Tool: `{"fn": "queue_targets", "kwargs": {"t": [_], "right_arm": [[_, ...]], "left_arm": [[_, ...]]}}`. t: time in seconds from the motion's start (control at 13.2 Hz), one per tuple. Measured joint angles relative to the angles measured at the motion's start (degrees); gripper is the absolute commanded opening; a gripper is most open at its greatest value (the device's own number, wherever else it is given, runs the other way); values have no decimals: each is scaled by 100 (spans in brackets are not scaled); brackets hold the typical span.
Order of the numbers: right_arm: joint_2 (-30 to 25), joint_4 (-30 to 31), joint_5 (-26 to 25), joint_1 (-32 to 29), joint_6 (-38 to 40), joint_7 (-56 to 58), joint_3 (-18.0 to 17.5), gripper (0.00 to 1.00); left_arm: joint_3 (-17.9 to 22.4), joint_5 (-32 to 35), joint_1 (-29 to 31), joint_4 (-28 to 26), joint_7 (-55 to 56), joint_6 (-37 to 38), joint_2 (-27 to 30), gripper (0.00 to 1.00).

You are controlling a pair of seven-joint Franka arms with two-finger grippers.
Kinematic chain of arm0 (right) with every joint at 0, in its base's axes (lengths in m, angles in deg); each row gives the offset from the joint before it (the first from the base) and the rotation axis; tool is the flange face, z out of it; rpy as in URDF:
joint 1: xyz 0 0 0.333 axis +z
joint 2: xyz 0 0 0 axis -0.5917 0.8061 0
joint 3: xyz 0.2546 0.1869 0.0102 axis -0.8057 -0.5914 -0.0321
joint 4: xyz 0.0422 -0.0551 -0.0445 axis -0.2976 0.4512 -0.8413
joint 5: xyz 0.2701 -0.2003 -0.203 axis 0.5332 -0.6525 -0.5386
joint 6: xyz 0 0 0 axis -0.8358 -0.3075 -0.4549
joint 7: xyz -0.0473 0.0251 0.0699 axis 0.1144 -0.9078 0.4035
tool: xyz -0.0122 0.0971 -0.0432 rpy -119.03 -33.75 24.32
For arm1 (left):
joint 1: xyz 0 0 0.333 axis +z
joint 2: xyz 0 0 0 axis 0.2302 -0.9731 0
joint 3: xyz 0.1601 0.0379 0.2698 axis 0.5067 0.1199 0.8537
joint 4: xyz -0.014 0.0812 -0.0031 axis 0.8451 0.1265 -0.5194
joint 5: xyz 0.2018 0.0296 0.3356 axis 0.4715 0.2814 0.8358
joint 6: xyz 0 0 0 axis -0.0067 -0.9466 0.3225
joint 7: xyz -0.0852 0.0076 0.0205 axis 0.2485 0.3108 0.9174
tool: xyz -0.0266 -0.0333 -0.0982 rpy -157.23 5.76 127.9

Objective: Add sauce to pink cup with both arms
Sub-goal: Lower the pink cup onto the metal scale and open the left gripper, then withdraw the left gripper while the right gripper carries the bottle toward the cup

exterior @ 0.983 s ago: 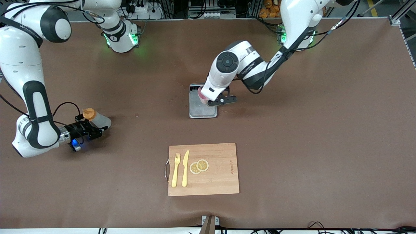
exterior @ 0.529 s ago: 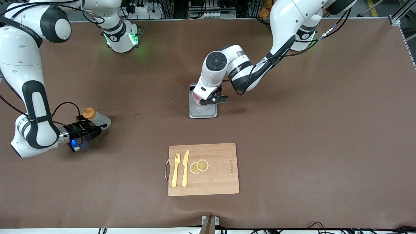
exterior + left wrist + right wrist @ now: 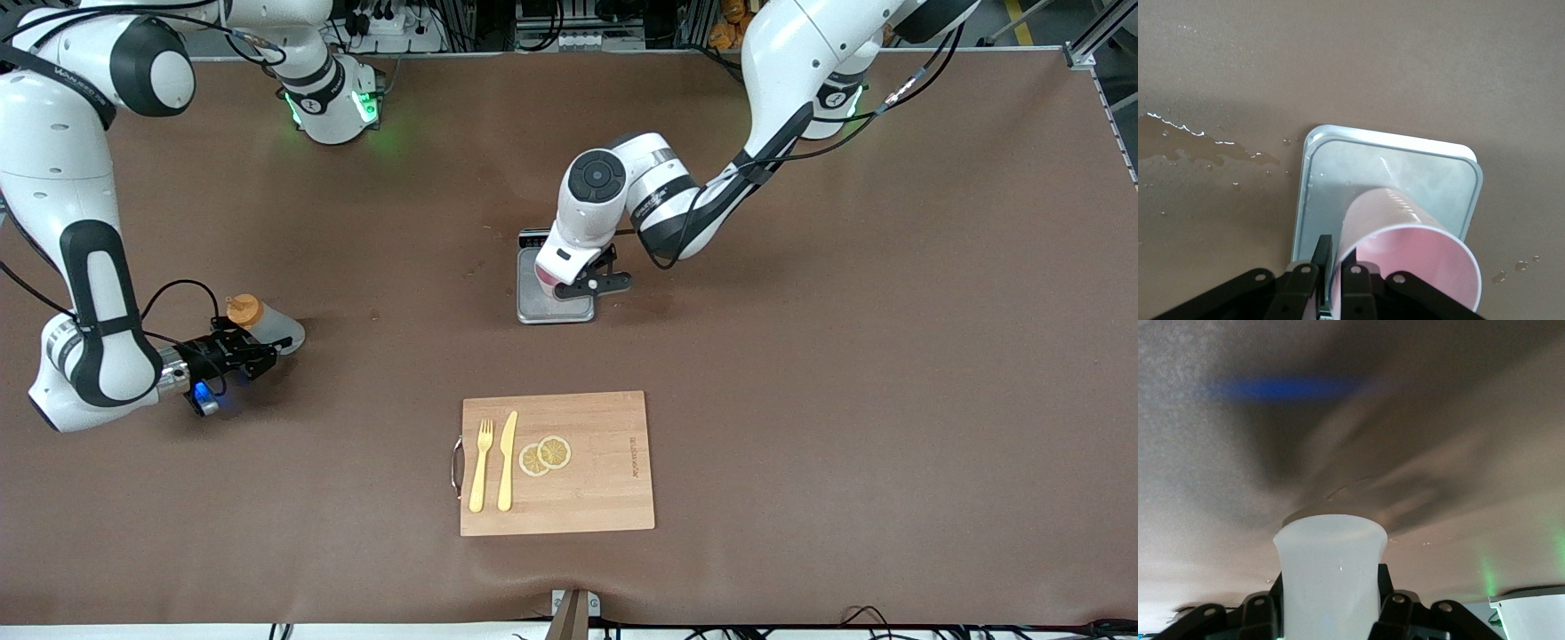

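Observation:
The pink cup (image 3: 544,276) stands on the grey scale (image 3: 560,311) in mid-table. My left gripper (image 3: 558,287) reaches down over it from the left arm. In the left wrist view one finger is inside the pink cup (image 3: 1418,267) and the other finger (image 3: 1321,250) is outside. The left gripper (image 3: 1337,257) is slightly open, with a thin gap beside the cup's wall. Toward the right arm's end, the sauce bottle (image 3: 271,331) stands upright on the table, orange cap up. My right gripper (image 3: 265,349) is shut on it. Its fingers press both sides of the sauce bottle (image 3: 1330,567).
A wooden cutting board (image 3: 596,498) lies nearer the front camera than the scale. It carries a yellow fork (image 3: 481,467), a knife (image 3: 507,462) and two lemon slices (image 3: 544,455). A wet patch (image 3: 1198,143) marks the mat beside the scale.
The right gripper's fingers have closed onto the sauce bottle. The left gripper lowered the cup onto the scale's plate, and its fingers have eased apart.

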Motion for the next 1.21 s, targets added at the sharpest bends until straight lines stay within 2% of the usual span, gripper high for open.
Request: {"fn": "queue_targets", "kwargs": {"t": [0.08,0.15,0.3,0.45,0.53,0.83,0.91,0.98,1.06,1.13,1.21], "right_arm": [[0,0,0,0,0,0,-4,77],[0,0,1,2,0,-1,-9,76],[1,1,3,3,-4,-6,-14,62],[1,0,5,7,20,-22,-20,94],[2,2,5,11,43,-27,-23,100],[-4,-17,27,19,351,-145,-53,100],[-6,-19,28,20,378,-176,-62,92],[-6,-18,28,22,391,-196,-72,62],[-6,-18,28,24,394,-197,-75,43],[-6,-18,28,25,395,-197,-75,37],[-7,-19,28,25,396,-199,-75,36]], "left_arm": [[0,8,-2,9,0,-4,-11,100],[0,19,-12,45,0,-14,-30,100],[-1,20,-60,152,1,-16,-55,100],[-4,20,-67,263,86,-16,-42,100],[-6,27,-65,324,198,-1,-3,100],[0,39,217,473,372,581,748,100],[-3,50,408,482,278,868,1013,100],[0,51,591,489,12,1211,1283,100],[7,51,780,496,-311,1484,1553,100],[9,40,1007,503,-601,1656,1803,100],[13,-14,1284,513,-882,1763,2029,100]]}}
